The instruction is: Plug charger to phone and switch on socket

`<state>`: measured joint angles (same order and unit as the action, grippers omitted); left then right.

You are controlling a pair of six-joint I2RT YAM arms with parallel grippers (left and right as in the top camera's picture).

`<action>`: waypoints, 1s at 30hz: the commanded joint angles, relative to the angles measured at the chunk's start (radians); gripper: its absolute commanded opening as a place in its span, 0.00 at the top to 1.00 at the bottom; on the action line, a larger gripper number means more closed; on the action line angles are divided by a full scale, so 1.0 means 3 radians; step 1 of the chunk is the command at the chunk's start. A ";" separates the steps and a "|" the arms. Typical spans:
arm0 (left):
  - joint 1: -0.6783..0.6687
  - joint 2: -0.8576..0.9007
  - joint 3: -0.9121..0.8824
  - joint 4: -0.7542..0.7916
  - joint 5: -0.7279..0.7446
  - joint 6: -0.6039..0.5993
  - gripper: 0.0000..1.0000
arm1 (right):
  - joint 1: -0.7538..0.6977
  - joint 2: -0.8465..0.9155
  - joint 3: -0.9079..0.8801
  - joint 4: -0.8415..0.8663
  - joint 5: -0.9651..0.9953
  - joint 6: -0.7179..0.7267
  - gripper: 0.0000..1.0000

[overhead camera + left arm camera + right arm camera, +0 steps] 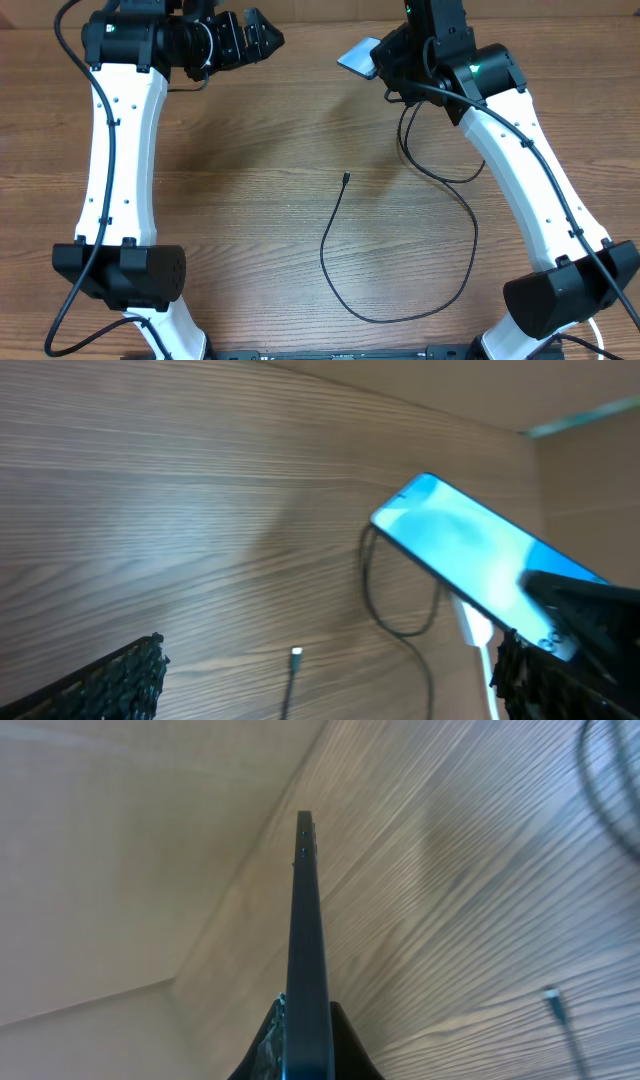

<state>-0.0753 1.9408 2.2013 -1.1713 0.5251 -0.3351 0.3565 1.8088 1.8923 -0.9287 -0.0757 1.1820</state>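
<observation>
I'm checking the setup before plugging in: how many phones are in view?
1. The phone is held in the right gripper, above the table, near the overhead view's top edge. The arms might hide another.

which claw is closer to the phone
Right. The right claw is shut on the phone, holding it up off the table. The left claw hangs open, apart from the phone, touching nothing.
</observation>
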 commanded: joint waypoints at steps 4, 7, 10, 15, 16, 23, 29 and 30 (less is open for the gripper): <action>-0.0048 0.0039 -0.0014 0.0094 0.0398 -0.0287 0.00 | -0.0015 -0.0182 0.0114 0.0127 -0.0416 0.0584 0.96; -0.0079 0.0052 -0.0014 0.0109 0.0395 -0.0417 0.00 | -0.0015 -0.0182 0.0114 0.0128 -0.0440 0.0857 0.96; -0.0088 0.0052 -0.0014 0.0109 0.0395 -0.0598 0.00 | -0.0015 -0.0182 0.0114 0.0195 -0.0505 0.1061 0.96; -0.0088 0.0052 -0.0014 0.0094 0.0406 -0.0956 0.01 | -0.0015 -0.0183 0.0114 0.0512 -0.0593 0.1078 0.96; -0.0089 0.0052 -0.0014 0.0085 0.0409 -0.1083 0.02 | -0.0015 -0.0183 0.0114 0.0551 -0.0631 0.1138 0.96; -0.0100 0.0052 -0.0014 0.0057 0.0435 -0.2267 0.00 | -0.0014 -0.0183 0.0114 0.0668 -0.0726 0.1287 0.96; -0.0099 0.0052 -0.0014 0.0098 0.0575 -0.3087 0.01 | -0.0014 -0.0183 0.0114 0.0738 -0.0900 0.1287 0.96; -0.0099 0.0052 -0.0014 0.0134 0.0636 -0.3129 0.00 | -0.0014 -0.0183 0.0114 0.0749 -0.0930 0.1287 0.96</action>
<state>-0.0986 1.9453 2.2002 -1.1507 0.6537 -1.1027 0.3557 1.8065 1.8923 -0.7292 -0.3031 1.5581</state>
